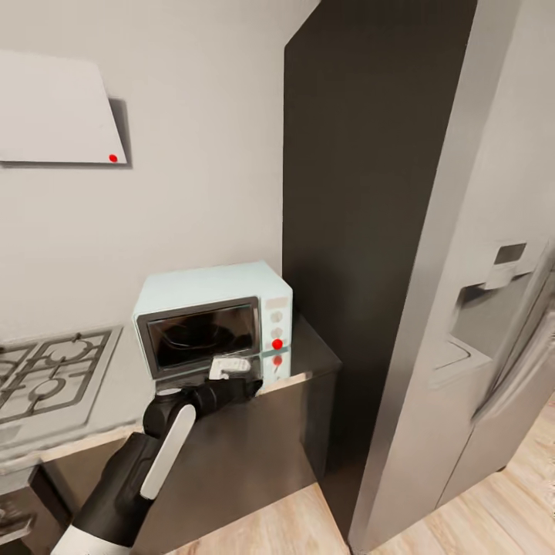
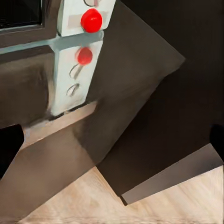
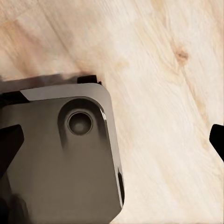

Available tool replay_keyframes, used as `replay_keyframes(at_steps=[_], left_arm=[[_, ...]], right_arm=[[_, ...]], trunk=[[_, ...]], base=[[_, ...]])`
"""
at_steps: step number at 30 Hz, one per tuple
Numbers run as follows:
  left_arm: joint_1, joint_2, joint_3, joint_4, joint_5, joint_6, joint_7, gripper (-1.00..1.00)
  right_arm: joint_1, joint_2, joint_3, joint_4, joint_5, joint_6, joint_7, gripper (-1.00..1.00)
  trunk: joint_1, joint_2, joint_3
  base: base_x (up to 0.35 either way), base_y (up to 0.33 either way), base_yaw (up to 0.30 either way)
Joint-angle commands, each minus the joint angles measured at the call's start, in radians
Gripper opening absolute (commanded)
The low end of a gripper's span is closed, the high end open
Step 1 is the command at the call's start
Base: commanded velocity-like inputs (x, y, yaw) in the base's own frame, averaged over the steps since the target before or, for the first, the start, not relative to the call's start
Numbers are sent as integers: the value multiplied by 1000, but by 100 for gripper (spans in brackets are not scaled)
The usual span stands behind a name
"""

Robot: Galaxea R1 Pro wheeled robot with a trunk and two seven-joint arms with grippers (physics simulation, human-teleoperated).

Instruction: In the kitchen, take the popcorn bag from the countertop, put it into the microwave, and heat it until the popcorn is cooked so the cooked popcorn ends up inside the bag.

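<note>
- Left end effector (image 1: 231, 368) nearest, just before the microwave (image 1: 212, 317) door's lower edge on the desk (image 1: 308, 356); fingers apart, empty.
- Popcorn bag possibly inside; glass too dark.
- Next: press the red button (image 1: 277, 344) squarely.

Grey wall (image 1: 193, 154), dark tall cabinet (image 1: 362, 193), steel fridge (image 1: 478, 324), pale plank floor (image 1: 524, 493)

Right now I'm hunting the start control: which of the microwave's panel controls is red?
The bottom button on the microwave panel; the two knobs above it are white.

Steel fridge (image 1: 470, 324) beside tall dark cabinet (image 1: 362, 193).
</note>
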Motion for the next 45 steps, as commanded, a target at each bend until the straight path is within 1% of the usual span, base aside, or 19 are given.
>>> replay_keyframes(at_steps=[1,8,11,12,13,16,17,18,20,21,22,23,24,26,27,31,42,44,45], left_arm=[[-1,-1,0,27,2,3,1,100],[0,-8,-3,302,0,-8,-7,100],[0,-43,-3,472,0,-14,-10,100],[0,-61,-3,794,1,-247,-11,100],[0,-75,-2,1048,0,-451,-27,100],[0,-93,0,1234,0,-546,-87,100],[0,-97,0,1325,1,-573,-121,100],[0,-94,3,1419,5,-641,-153,100],[14,-82,3,1435,5,-705,-155,100],[45,-70,3,1439,5,-736,-155,100],[95,-57,3,1441,5,-764,-155,100],[115,-52,3,1442,5,-774,-153,100],[194,-20,3,1443,5,-800,-152,100],[220,-4,3,1443,5,-837,-152,100],[233,2,3,1443,5,-871,-152,100],[242,6,3,1443,5,-902,-151,100],[244,-3,3,1443,7,-908,-150,100],[244,-3,3,1443,7,-908,-150,100],[244,-2,3,1443,7,-908,-151,100]], right_arm=[[-1,0,-8,2,9,-4,-1,100],[-1,0,-8,2,11,-4,-1,100],[-1,0,-8,2,11,-4,-1,100],[-1,-1,-7,2,11,-2,-1,100],[-1,-1,-7,2,11,-2,-1,100],[-1,-2,-8,2,10,-2,-1,100],[-1,-3,-8,2,9,-2,-1,100],[-1,-3,-8,2,7,-2,-1,100],[-1,-3,-9,2,7,-2,-1,100],[-1,-2,-8,2,7,-2,-1,100],[-1,-2,-8,2,6,-3,-1,100],[-1,-2,-8,2,6,-3,-2,100],[-1,1,-7,2,9,-3,-2,100],[-1,6,-6,2,13,-3,-2,100],[-1,6,-7,2,16,-3,-2,100],[-1,3,-8,-4,30,-12,-3,100],[-1,-3,-4,-12,37,-20,-3,100],[-1,-3,9,-12,37,-19,-3,100],[-1,-3,34,-12,38,-19,-3,100]], trunk=[[-1,-1,-1],[-1,-1,-1],[-1,-1,-1],[-1,-1,-1],[-1,-1,-1],[-1,-1,-1],[-1,-1,-1],[-1,-1,-1],[-1,-1,-1],[-1,-1,-1],[-1,-1,-1],[-1,-1,-1],[-1,-1,-1],[-1,-1,-1],[-1,-1,-1],[-1,-1,-1],[-1,-1,4],[-1,-1,4],[-1,-1,5]], base=[[-347,0,0],[-346,0,0],[-265,0,0],[-19,0,0],[-4,0,0],[-2,0,0],[0,0,0],[0,0,0],[0,0,0],[0,0,0],[0,0,0],[0,0,0],[0,0,0],[0,0,0],[0,0,0],[0,0,120],[0,0,262],[0,0,268],[0,0,268]])
